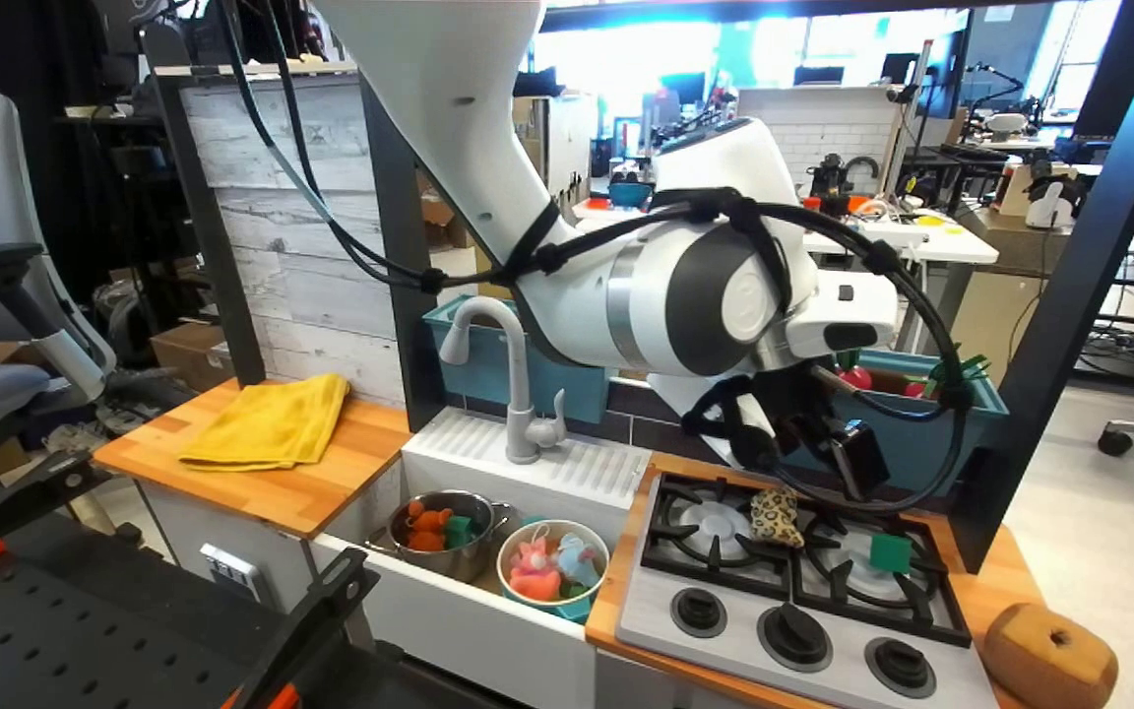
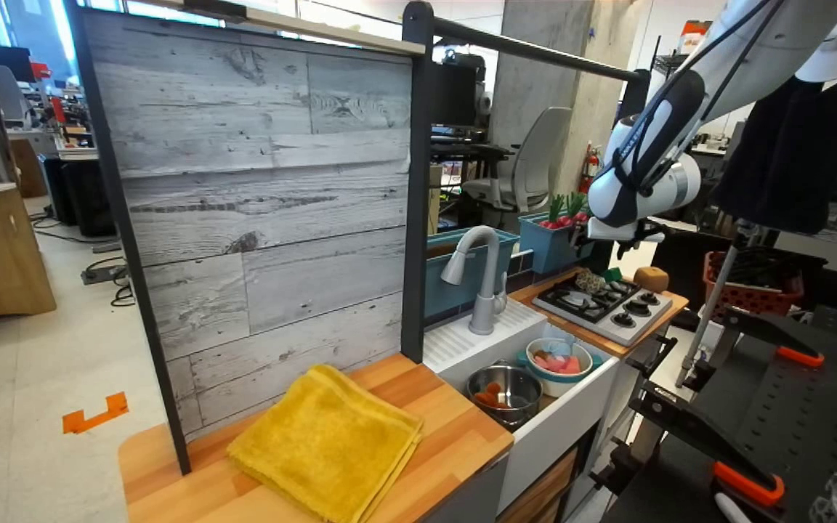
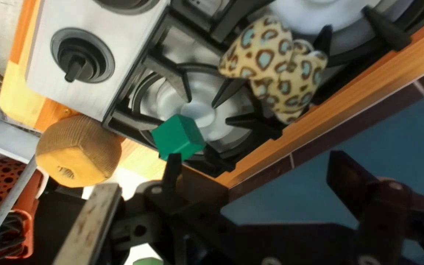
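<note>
Your pincer stands with its jaws spread wide above the stove. Below it, and apart from it, the green block rests on the grate over the burner nearer the brown, loaf-like object; it is nearly cubic, so you can't pick out a long axis, and its edges slant in the wrist view. Near it, the leopard-print toy lies on the grates between the two burners, its longer axis running from the knob side toward the back; which end is its front, you cannot tell. Your arm slopes down from the top of an exterior view, then levels out toward the wrist, where the pincer points downward. The brown object sits on the wooden desk at the stove's corner. Farther off, the sink holds a steel pot and a pale bowl of soft toys; beyond lies a folded yellow cloth.
</note>
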Controlling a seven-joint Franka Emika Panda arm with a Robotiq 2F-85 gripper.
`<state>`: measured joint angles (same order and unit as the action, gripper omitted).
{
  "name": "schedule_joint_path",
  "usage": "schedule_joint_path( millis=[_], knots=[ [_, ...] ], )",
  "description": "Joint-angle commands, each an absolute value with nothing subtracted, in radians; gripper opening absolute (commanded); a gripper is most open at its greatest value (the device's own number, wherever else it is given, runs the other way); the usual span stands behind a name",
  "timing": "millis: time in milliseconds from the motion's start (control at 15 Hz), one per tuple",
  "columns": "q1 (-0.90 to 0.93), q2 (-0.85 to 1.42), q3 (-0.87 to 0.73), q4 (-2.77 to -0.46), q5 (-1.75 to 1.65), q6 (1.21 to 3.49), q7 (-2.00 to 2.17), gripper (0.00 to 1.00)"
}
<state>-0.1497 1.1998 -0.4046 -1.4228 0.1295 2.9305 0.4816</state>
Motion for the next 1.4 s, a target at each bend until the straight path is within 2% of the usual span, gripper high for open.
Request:
schedule_joint_path(
  millis=[0, 133, 267, 600, 667, 867, 1333],
  knots=[
    [-0.148, 1.23, -0.426, -1.387, 0.148, 2.927, 0.486, 1.0],
    [-0.149, 1.254, -0.437, -1.356, 0.149, 2.926, 0.5, 1.0],
    [-0.235, 1.177, -0.351, -1.394, 0.075, 2.892, 0.284, 1.0],
    [-0.4, 1.162, -0.217, -1.314, -0.001, 2.792, -0.047, 1.0],
    [-0.351, 1.189, -0.277, -1.323, 0.022, 2.853, 0.055, 1.0],
    [-0.371, 1.186, -0.269, -1.322, 0.02, 2.844, 0.039, 1.0],
    [-0.306, 1.334, -0.345, -1.174, 0.051, 2.871, 0.249, 1.0]
  ],
)
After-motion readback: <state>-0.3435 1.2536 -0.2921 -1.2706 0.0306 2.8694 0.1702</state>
